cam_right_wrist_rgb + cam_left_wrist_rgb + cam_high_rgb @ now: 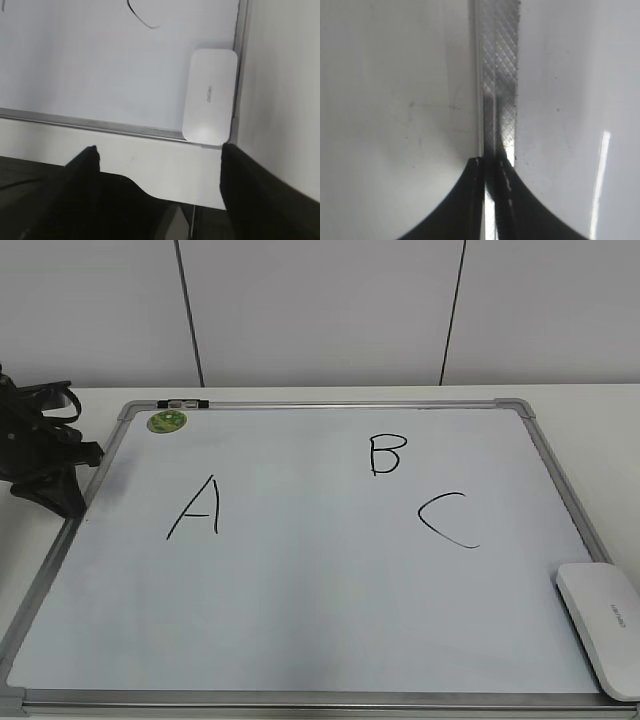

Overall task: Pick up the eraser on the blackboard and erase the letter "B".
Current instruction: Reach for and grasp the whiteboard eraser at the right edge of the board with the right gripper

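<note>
One smooth white rounded-rectangular plastic eraser (209, 95) lies in the grey-framed white blackboard's (300, 590) near right corner, probably light, rigid, slippery, best pinched across its long sides by the wide-open right gripper (157, 155)

Exterior view: chest height, slanting down across whole blackboard (300, 580), facing back wall at 12 o'clock; left gripper (45, 465) at 9 o'clock edge, eraser (603, 625) at 4 o'clock.

Left wrist view: very near, looking straight down on frame strip (499, 75); closed fingertips (492, 172) at 6 o'clock.

Right wrist view: moderately near, slanting down over board's near right corner; spread fingers (90, 160) at 6 o'clock.

Shared by exterior and right wrist views: eraser (210, 95), near frame rail, lower curve of "C" (142, 17).
</note>
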Robot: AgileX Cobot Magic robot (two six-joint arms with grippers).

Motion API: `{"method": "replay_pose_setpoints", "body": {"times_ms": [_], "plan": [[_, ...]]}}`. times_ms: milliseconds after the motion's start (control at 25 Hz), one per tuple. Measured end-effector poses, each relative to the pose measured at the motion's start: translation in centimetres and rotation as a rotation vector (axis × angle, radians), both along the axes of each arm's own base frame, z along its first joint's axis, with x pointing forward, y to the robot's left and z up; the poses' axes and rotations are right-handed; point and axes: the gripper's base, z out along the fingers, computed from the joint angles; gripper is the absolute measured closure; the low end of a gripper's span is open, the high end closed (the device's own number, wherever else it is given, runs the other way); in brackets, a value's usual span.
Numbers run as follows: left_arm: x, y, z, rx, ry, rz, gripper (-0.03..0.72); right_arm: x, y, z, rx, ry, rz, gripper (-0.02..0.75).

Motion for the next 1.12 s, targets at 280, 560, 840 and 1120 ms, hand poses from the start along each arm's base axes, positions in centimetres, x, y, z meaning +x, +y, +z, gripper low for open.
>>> {"method": "replay_pose_setpoints", "body": {"times_ms": [280, 560, 840, 1120], "plan": [[0.0, 0.0, 0.0, 0.000, 0.000, 0.000, 0.678, 3.5, -0.3, -2.6, -0.158, 0.161, -0.009, 0.164], [0.0, 0.0, 0.0, 0.000, 0.000, 0.000, 0.678, 6.7, 1.3, -5.1, -0.195, 0.231, 0.041, 0.164], [0.0, 0.0, 0.0, -0.001, 0.000, 0.000, 0.678, 9.1, 1.8, -10.1, -0.209, 0.330, 0.051, 0.119], [0.0, 0.0, 0.0, -0.001, 0.000, 0.000, 0.678, 11.0, 1.6, -12.5, -0.256, 0.332, 0.011, 0.097]]}}
